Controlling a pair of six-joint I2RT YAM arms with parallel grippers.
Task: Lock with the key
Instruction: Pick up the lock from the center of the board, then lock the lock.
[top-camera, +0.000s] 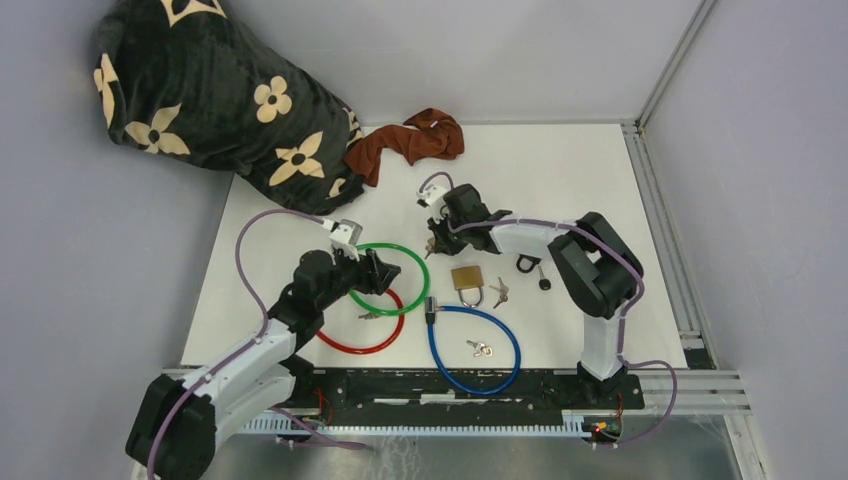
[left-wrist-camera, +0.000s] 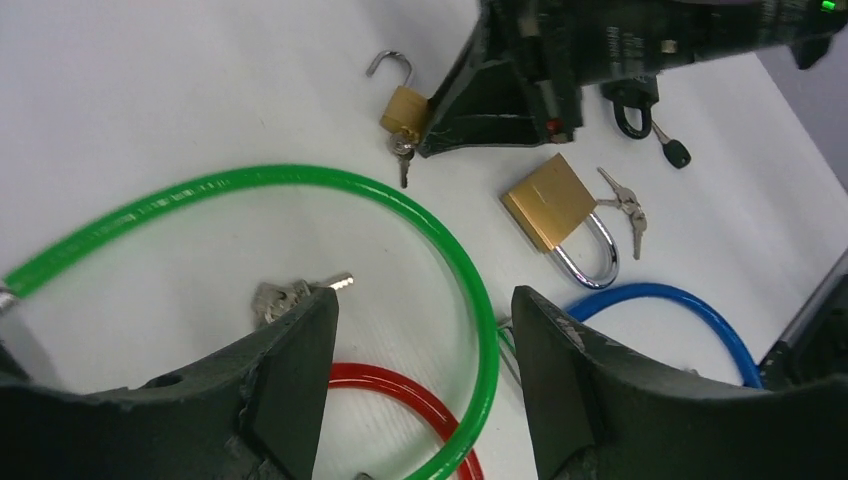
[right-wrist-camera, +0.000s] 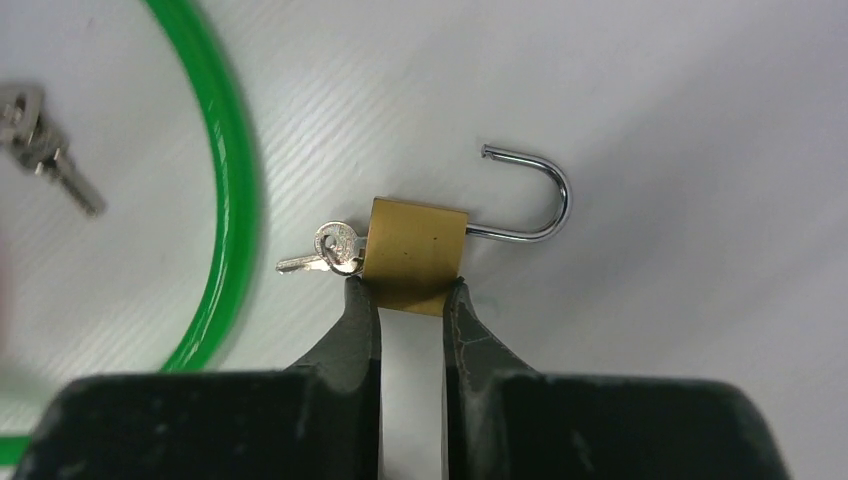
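A small brass padlock (right-wrist-camera: 415, 250) lies on the white table with its shackle (right-wrist-camera: 545, 190) swung open and a key (right-wrist-camera: 325, 250) in its keyhole. My right gripper (right-wrist-camera: 408, 290) is shut on the near edge of the padlock's body, a fingertip at each lower corner. The left wrist view shows the same padlock (left-wrist-camera: 403, 108) at the tip of the right gripper (left-wrist-camera: 500, 100). My left gripper (left-wrist-camera: 425, 300) hangs open over the green cable loop (left-wrist-camera: 300, 178), holding nothing. A loose bunch of keys (left-wrist-camera: 275, 295) lies beside its left finger.
A larger brass padlock (top-camera: 467, 280), shackle closed, lies with keys (top-camera: 499, 291) beside it. Red (top-camera: 360, 345) and blue (top-camera: 475, 350) cable locks lie near the front. A black lock with its key (top-camera: 528, 265) lies right. A brown cloth (top-camera: 410, 140) and a flowered blanket (top-camera: 220, 90) are behind.
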